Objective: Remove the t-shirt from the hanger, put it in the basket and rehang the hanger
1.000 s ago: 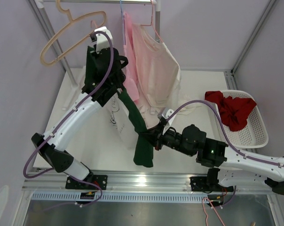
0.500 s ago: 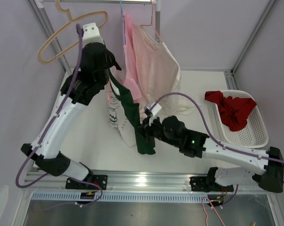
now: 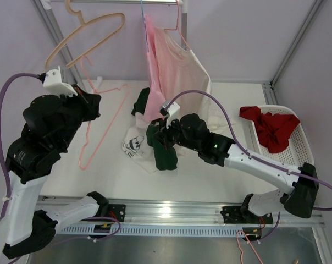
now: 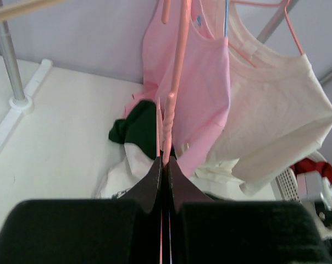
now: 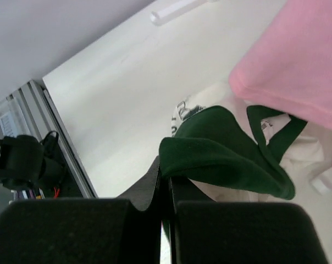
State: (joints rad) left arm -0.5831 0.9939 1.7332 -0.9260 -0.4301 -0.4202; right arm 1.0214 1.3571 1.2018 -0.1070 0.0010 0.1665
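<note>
a white tabletop (image 3: 111, 176) fills the middle of the top view. at 12 o'clock a pink top (image 3: 154, 71) and a cream t-shirt (image 3: 185, 82) hang side by side from the rail (image 3: 122, 1), touching. at 11 o'clock a bare tan hanger (image 3: 94, 30) hangs on the same rail. near the centre lies a crumpled white garment with a dark print (image 3: 134, 146). at 3 o'clock a white perforated basket (image 3: 298, 154) holds a red cloth (image 3: 273, 127).
</note>
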